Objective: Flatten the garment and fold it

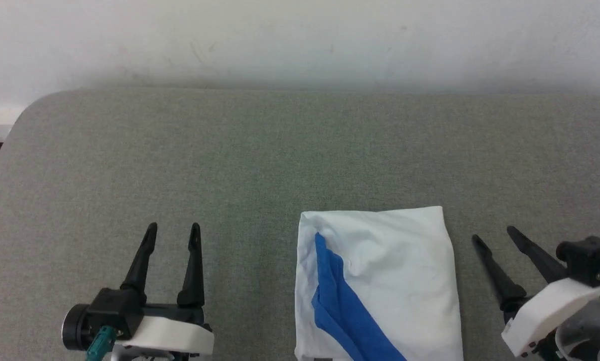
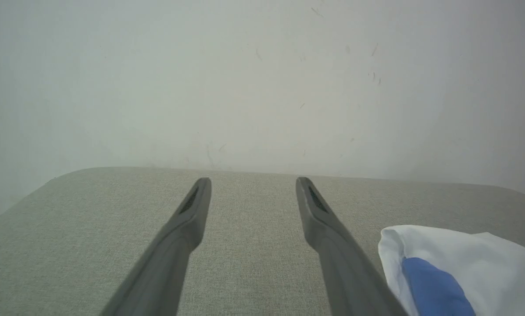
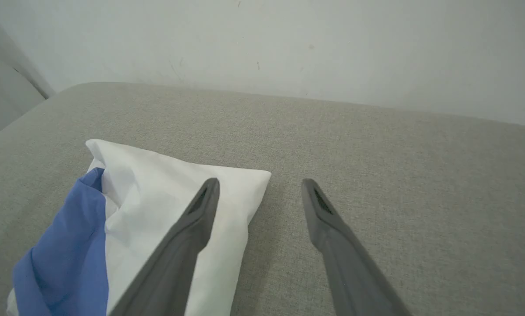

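The garment [image 1: 390, 281] lies folded into a compact white rectangle on the grey table, a blue sleeve strip running diagonally across its left half. Its near end runs off the bottom of the head view. My left gripper [image 1: 173, 233] is open to the garment's left, apart from it, nothing between its fingers. My right gripper [image 1: 494, 236] is open just right of the garment, not touching it. The left wrist view catches the garment [image 2: 473, 263] at lower right, beside my left gripper [image 2: 253, 184]. In the right wrist view the garment [image 3: 152, 210] lies left of my right gripper [image 3: 260, 186].
The grey fabric-covered table [image 1: 229, 150] stretches back to a white wall [image 1: 300, 40]. Its rounded far-left corner [image 1: 44, 103] marks where the surface ends on that side.
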### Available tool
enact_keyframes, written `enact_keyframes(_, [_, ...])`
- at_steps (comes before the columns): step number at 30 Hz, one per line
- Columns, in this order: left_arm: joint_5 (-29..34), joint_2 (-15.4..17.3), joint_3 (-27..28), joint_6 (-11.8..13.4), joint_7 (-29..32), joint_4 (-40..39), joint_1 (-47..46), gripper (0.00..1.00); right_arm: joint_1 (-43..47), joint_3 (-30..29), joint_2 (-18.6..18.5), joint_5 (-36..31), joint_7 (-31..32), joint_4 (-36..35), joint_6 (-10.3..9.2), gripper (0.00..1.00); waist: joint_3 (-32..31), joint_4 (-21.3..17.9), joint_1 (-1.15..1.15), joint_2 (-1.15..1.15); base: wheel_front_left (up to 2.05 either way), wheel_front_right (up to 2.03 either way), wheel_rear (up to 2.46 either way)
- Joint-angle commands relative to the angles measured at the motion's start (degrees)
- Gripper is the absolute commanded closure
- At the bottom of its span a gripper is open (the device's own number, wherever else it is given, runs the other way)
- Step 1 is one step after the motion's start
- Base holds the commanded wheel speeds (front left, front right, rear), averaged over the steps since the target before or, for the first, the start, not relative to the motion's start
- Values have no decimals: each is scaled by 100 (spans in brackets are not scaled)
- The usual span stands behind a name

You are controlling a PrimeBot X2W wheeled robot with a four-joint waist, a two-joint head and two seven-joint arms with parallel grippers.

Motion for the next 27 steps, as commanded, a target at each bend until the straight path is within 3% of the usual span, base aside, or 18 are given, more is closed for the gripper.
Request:
enact_keyframes(1, [33,-9,-8,-27,-27,29,-147,0,-189,67,-111,402,434,-66,-6,0,186,53,0,-1,0,0,0])
enact_keyframes(6, [40,-9,-102,-43,-27,91,-332,0,-454,225,-274,1334,2049,227,-6,0,428,200,0,-1,0,0,0])
enact_keyframes(10, [29,-9,-164,-22,-27,135,-460,0,-595,255,-172,1754,3019,656,-6,0,552,333,0,-1,0,0,0])
enact_keyframes(20, [44,-9,-154,-26,-27,220,-531,0,-941,668,1,1534,3265,1555,-6,0,621,554,0,-1,0,0,0])
enact_keyframes(21, [46,-9,-151,-29,-27,231,-531,0,-942,749,-11,1479,3262,1635,-6,27,609,560,0,-1,0,0,0])
enact_keyframes(22, [48,-9,-149,-29,-27,242,-530,0,-943,829,-24,1437,3255,1707,-6,82,593,563,0,-1,0,0,0])
enact_keyframes(23, [50,-9,-147,-27,-27,252,-530,0,-950,904,-40,1412,3225,1759,-6,100,571,563,0,-1,0,0,0])
enact_keyframes(27, [43,-9,-158,-20,-27,263,-523,0,-1079,1060,-141,1317,2952,1843,-6,100,460,485,0,-1,0,0,0])
